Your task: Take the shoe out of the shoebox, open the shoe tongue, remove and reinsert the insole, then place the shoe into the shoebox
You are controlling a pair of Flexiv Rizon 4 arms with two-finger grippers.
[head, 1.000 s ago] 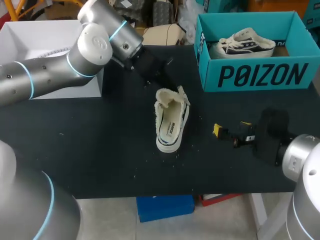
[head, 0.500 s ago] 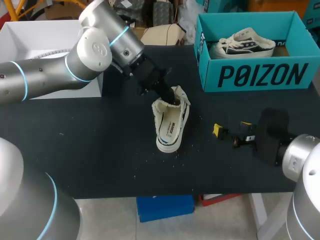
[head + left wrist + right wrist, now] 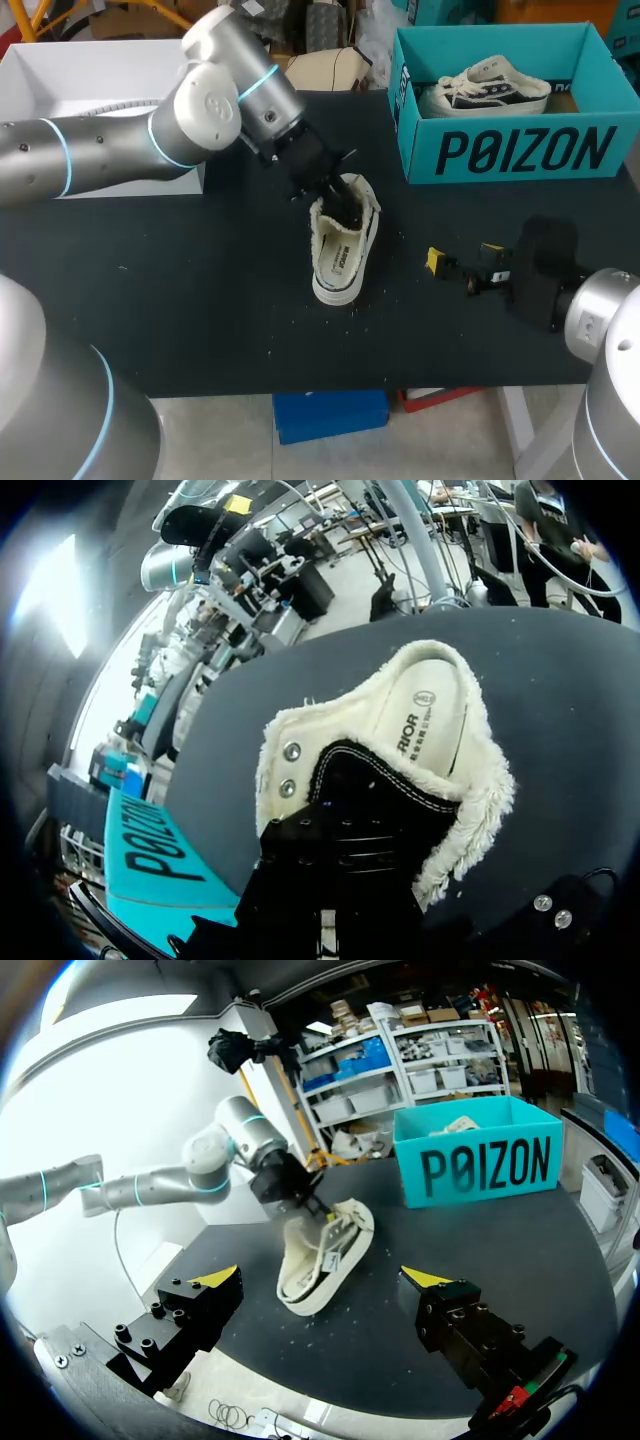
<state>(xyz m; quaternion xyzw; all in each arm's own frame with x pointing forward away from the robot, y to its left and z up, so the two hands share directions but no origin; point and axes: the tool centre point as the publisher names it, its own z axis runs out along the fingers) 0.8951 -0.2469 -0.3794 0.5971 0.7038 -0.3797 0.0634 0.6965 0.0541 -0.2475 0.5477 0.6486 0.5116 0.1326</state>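
The shoe (image 3: 338, 255) lies out on the black table (image 3: 180, 300), its long axis running from the near edge toward the far one. My left gripper (image 3: 337, 197) is down at its far end, right on the dark tongue (image 3: 385, 800), with the insole (image 3: 432, 708) stretching away ahead of it (whether it has closed on the tongue I cannot tell). My right gripper (image 3: 462, 257) is spread wide and holds nothing, off the shoe's right side, so I judge the left arm better placed to fold the tongue back. The teal shoebox (image 3: 520, 150) at the far right holds a second sneaker (image 3: 490, 88).
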